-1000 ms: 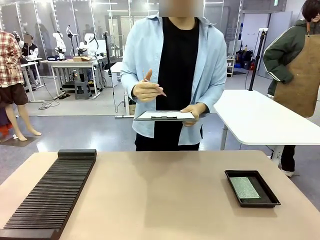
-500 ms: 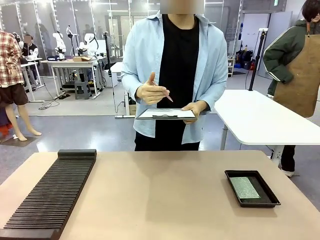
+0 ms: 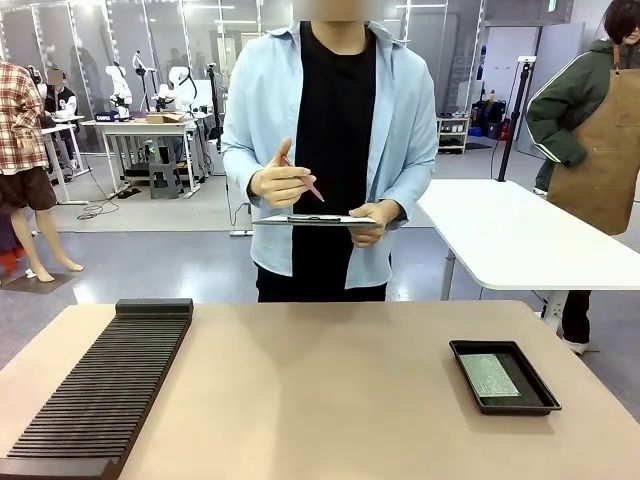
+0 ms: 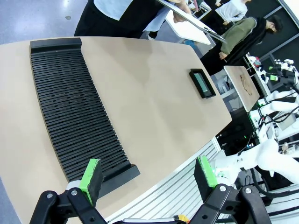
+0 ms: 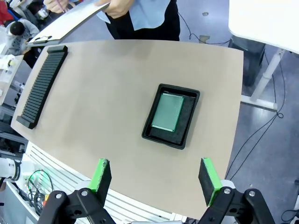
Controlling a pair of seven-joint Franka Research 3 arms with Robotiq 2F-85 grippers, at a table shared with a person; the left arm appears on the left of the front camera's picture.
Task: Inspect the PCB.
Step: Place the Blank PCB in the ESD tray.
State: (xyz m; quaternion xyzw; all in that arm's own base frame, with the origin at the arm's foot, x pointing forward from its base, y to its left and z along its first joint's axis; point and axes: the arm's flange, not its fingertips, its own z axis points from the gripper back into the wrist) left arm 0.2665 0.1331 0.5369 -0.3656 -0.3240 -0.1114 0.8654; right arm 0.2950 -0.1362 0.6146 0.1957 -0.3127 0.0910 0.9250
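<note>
The green PCB (image 3: 489,373) lies flat in a black tray (image 3: 537,400) at the table's right side. From above, the PCB (image 5: 167,112) sits toward one side of the tray (image 5: 187,126). My right gripper (image 5: 157,179) hangs open high over the table's near edge, well short of the tray. Over the near left corner of the table my left gripper (image 4: 149,174) stands open with nothing between its fingers; the PCB (image 4: 202,82) shows far off in its tray. A person at the far side holds a white clipboard (image 3: 312,220) and a pen (image 3: 305,185).
A long black slotted rack (image 3: 105,385) runs along the table's left side. A white table (image 3: 520,235) stands behind at the right, with another person beside it. Bare tabletop (image 3: 320,390) lies between rack and tray.
The person has shifted to the left with the clipboard, which now tilts nearly edge-on. Neither gripper has changed, and the PCB has stayed put.
</note>
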